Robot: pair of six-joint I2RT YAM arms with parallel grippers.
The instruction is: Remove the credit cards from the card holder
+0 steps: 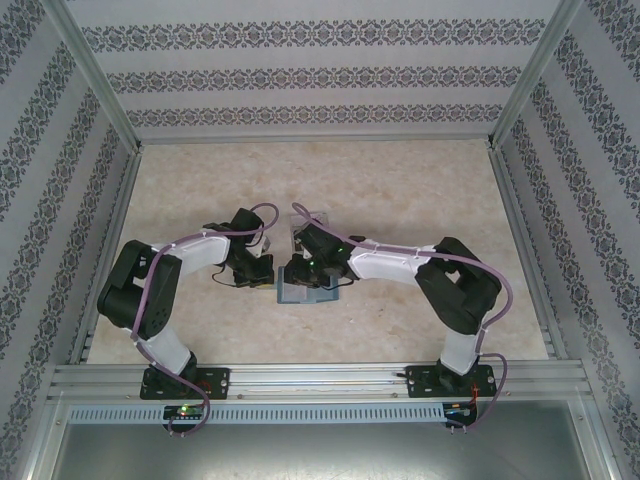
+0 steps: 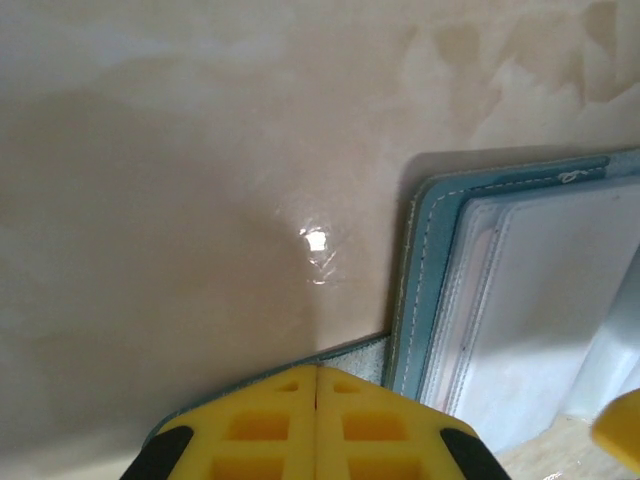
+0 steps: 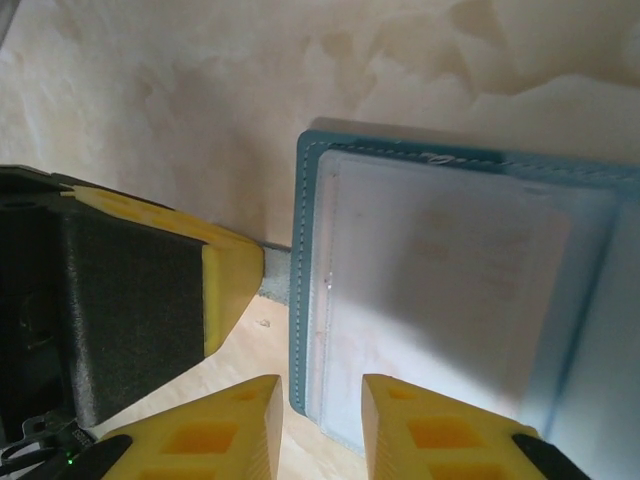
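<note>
We see the card holder (image 3: 308,250) lying open and flat on the glossy, beige-marbled table (image 2: 150,150), between the two arms. It is soft teal fabric with pale stitching along a round-cornered border, and its panel carries a smooth, frosted pocket face. Through that pocket we make out one of the credit cards (image 3: 450,270), a pale rectangle with faint pinkish marks, tucked inside. A short grey-blue strap tab (image 3: 275,280) sticks out from the holder's side edge. The left gripper (image 2: 317,372) is clenched, its yellow fingers, moulded with square recesses, meeting with no gap. Their tips are down on that tab, and we cannot tell whether the tab is pinched or merely pressed. A matte black pad (image 3: 120,320) lines one left finger's outer side. The right gripper (image 3: 322,395) is spread, with its two yellow fingers (image 3: 235,430) set either side of the holder's near corner and the stitched edge lying in the gap between them
</note>
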